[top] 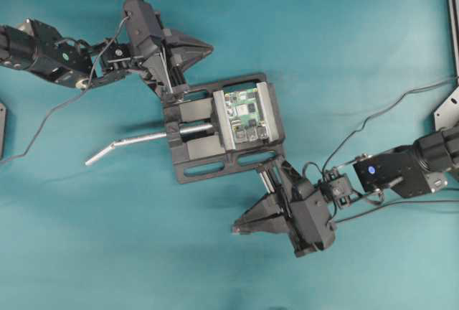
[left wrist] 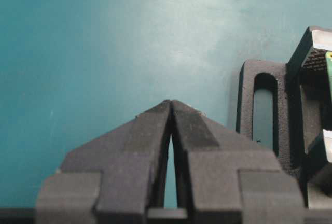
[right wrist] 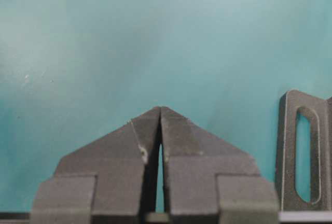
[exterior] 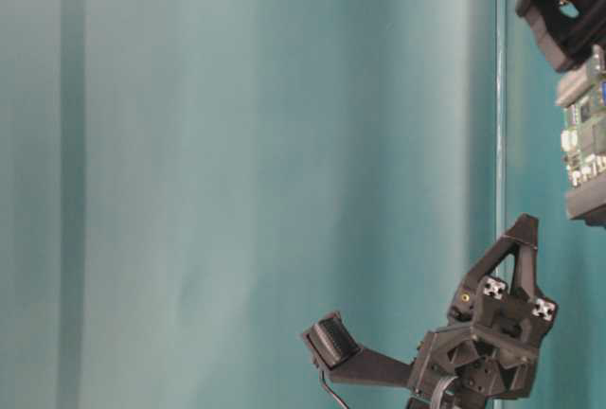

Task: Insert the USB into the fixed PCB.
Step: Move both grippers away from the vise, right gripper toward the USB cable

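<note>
Overhead: fixed PCB (top: pixel 246 114) between both closed tools.

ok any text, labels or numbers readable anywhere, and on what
None readable.
PCB: any print on the board or chips is too small and blurred.
Vise: no markings show.
Left gripper and right gripper: plain black fingers, shut, no labels.
Right arm: a blue dot, no text.
</note>
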{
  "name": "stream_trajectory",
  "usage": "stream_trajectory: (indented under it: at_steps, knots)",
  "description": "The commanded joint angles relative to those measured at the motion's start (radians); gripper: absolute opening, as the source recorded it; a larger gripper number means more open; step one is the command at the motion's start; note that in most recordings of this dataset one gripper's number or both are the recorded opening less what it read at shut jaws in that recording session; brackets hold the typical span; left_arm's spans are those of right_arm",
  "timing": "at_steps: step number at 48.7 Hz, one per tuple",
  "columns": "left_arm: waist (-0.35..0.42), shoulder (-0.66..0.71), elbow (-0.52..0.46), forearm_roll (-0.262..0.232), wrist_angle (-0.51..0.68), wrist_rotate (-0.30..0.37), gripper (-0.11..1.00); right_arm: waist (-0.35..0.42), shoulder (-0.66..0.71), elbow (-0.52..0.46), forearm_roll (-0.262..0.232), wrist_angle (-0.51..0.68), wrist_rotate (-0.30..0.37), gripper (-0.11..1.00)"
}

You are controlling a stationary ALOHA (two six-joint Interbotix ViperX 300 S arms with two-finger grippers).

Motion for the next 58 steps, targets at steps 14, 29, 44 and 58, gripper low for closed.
stream_trajectory:
  at_steps: [14,29,44,58]
  knots:
    - [-0.006,-0.259,0.014,0.035,0.224,0.008,0.01,0.011,-0.015,-0.018,0.028,-0.012,0.015,-0.01]
    - [-0.038,-0.37,0.097,0.034,0.264,-0.005,0.01,0.069,-0.018,0.018,0.206,-0.14,0.005,-0.01]
    - [-0.038,-0.471,0.169,0.032,0.278,-0.06,0.01,0.192,-0.018,0.034,0.571,-0.178,-0.058,-0.01]
    - [-0.041,-0.577,0.227,0.034,0.354,-0.069,0.01,0.256,-0.018,0.029,0.675,-0.179,-0.071,0.03]
